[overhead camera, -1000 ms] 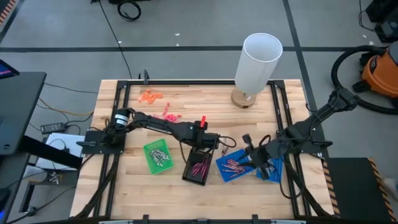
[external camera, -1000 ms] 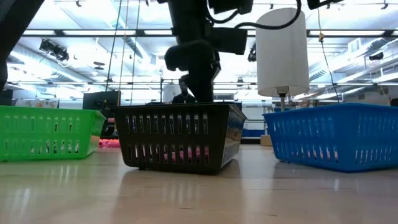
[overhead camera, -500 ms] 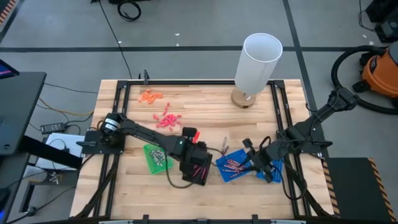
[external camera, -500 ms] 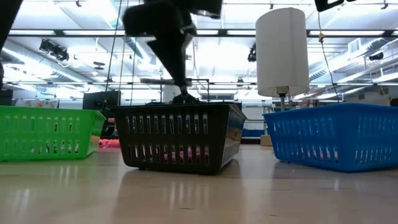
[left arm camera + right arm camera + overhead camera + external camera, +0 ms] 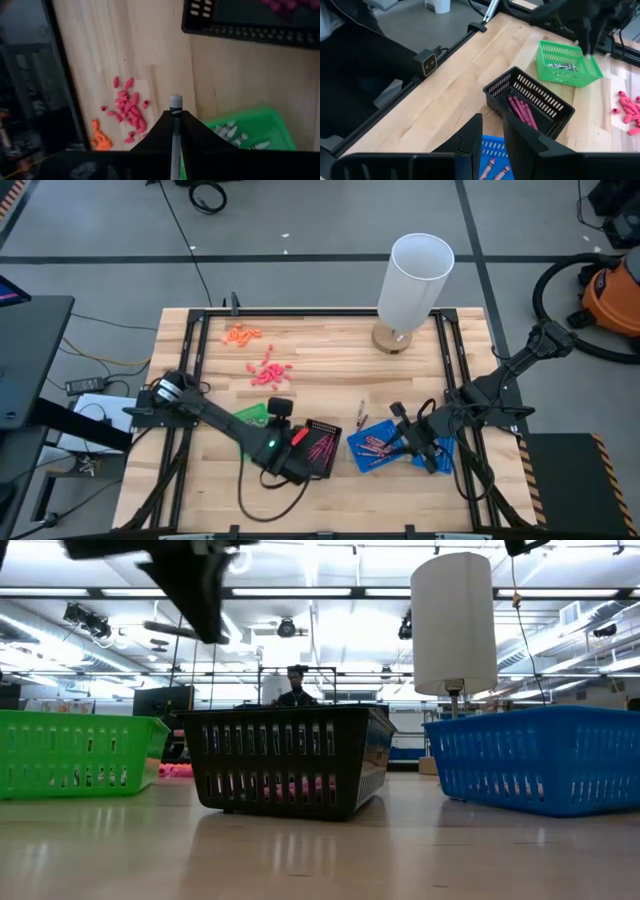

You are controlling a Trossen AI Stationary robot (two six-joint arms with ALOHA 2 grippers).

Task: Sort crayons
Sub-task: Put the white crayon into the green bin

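My left gripper (image 5: 279, 410) is above the green tray (image 5: 252, 416), at its side toward the black tray (image 5: 320, 448), and is shut on a grey crayon (image 5: 175, 105). The green tray holds grey crayons (image 5: 229, 132); the black tray holds pink crayons (image 5: 522, 111). My right gripper (image 5: 492, 135) is open and empty above the blue tray (image 5: 372, 448), where more pink crayons (image 5: 370, 444) lie. Two loose crayons lie on the table beyond the blue tray. My left gripper pinches the grey crayon between its two fingers (image 5: 155, 131). The crayon lies along the fingers, and its end (image 5: 175, 100) sticks out past the fingertips. The fingers point down from above. The crayon is clear of the table and the trays.
A tall white cylinder on a round wooden base (image 5: 415, 280) stands at the far right. Orange bits (image 5: 243, 334) and coral-red bits (image 5: 266, 370) lie at the far left. Black frame rails run along the table's sides. A person (image 5: 294, 688) is in the room behind.
My left gripper has gone from above the black tray's far end toward the table's left and stands over the green tray, still shut on the grey crayon. In the low view it has risen and swung out of the picture's middle.
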